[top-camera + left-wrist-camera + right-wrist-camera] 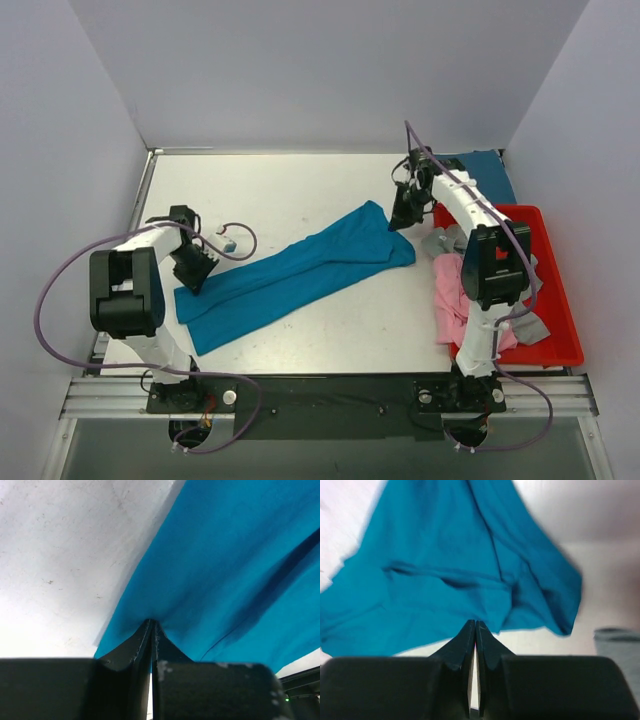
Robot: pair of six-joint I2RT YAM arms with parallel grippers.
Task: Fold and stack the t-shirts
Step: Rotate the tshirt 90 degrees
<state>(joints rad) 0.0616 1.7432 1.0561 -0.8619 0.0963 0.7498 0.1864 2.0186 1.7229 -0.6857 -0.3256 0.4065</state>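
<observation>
A teal t-shirt [300, 270] lies stretched in a long diagonal band across the table, from front left to back right. My left gripper [195, 275] is shut on its left end; in the left wrist view the shut tips [151, 622] pinch the teal cloth [225, 555], which puckers toward them. My right gripper [403, 222] is shut at the shirt's right end; in the right wrist view the tips [475, 623] sit just inside the near edge of the cloth [445, 555]. A pink t-shirt [452, 300] and a grey t-shirt [437, 243] hang over the tray's left side.
A red plastic tray [558, 300] stands at the right, beside the right arm. Another teal cloth [492, 170] lies at the back right corner. Grey cloth [620, 640] shows at the right edge of the right wrist view. Walls enclose the table at back and sides.
</observation>
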